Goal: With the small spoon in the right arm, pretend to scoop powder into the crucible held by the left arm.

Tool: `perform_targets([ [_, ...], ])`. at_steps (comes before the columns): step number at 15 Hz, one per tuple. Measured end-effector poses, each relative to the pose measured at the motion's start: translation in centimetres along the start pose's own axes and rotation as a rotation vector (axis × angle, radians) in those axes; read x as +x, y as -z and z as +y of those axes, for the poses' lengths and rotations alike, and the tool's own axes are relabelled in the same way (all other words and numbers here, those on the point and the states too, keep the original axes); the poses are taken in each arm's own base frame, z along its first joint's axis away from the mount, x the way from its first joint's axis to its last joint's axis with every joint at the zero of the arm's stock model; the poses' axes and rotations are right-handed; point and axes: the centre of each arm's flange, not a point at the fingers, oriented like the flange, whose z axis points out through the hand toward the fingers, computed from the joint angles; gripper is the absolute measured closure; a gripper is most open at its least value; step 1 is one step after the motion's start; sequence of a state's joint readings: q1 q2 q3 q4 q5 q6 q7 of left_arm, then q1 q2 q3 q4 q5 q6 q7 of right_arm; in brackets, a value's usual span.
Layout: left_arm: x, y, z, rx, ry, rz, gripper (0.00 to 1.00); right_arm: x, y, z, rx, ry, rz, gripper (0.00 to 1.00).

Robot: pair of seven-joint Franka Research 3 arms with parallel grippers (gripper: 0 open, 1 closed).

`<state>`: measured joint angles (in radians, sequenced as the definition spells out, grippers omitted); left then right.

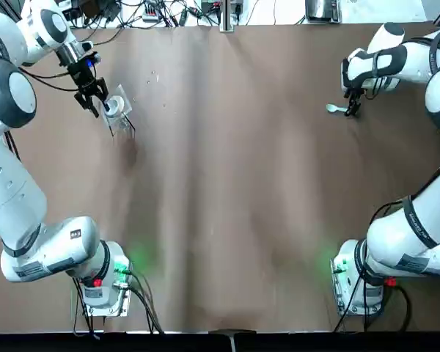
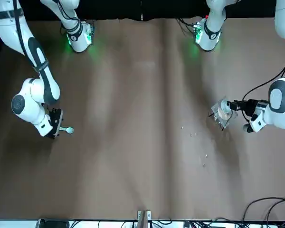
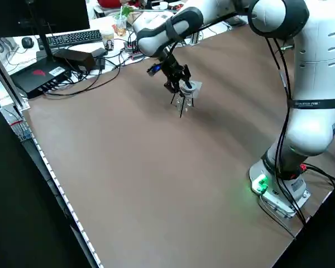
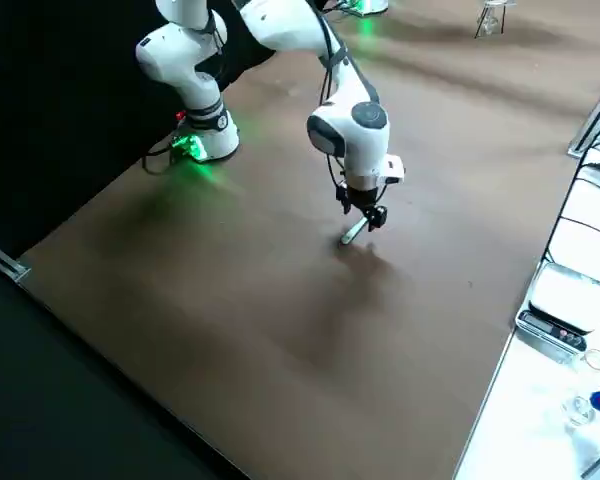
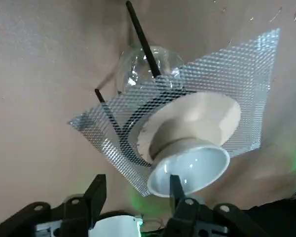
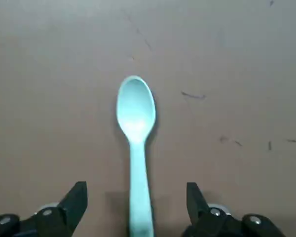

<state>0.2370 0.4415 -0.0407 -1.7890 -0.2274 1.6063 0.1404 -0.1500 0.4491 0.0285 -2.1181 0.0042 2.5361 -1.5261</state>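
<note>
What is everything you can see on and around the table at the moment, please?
table: one, brown, under both arms
small spoon: one, pale green, flat on the table at its far right
crucible: one, white, on the wire mesh at the table's far left
wire mesh: one, silver, on top of the tripod
tripod: one, black, standing on the table
glass vessel: one, clear, below the mesh
keyboard: one, black, on the desk beyond the table
left gripper: one, black, open, at the crucible
right gripper: one, black, open, astride the spoon's handle
</note>
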Motion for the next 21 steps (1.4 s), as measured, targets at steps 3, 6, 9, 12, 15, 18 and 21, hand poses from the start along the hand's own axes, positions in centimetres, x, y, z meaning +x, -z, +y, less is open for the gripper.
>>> perform_targets([
  [3, 0.3, -0.6, 0.2, 0.001, -0.004, -0.011, 0.42, -1.4, -1.5, 0.0, -0.002, 0.014, 0.002, 0.11],
  [6, 0.4, -0.7, 0.7, -0.008, -0.009, -0.011, 0.48, -1.3, -2.0, -0.1, 0.006, 0.020, 0.003, 0.15],
  [9, 0.4, -0.6, 0.8, -0.008, -0.011, -0.009, 0.57, -1.1, -2.2, -0.1, 0.007, 0.023, 0.004, 0.34],
  [12, 0.5, -0.6, 0.8, -0.008, -0.012, -0.008, 0.66, -1.1, -2.1, 0.0, -0.001, 0.024, 0.005, 0.42],
  [15, 0.5, -0.4, 0.9, -0.007, -0.014, -0.005, 0.66, -1.1, -1.9, 0.3, -0.010, 0.025, 0.005, 0.59],
  [18, 0.5, -0.2, 1.0, -0.006, -0.015, 0.001, 0.65, -1.0, -1.9, 0.4, -0.013, 0.024, 0.006, 0.73],
  [21, 0.6, 0.9, 1.8, -0.002, -0.029, 0.023, 0.65, -1.1, -1.8, 0.5, -0.012, 0.006, 0.008, 0.80],
])
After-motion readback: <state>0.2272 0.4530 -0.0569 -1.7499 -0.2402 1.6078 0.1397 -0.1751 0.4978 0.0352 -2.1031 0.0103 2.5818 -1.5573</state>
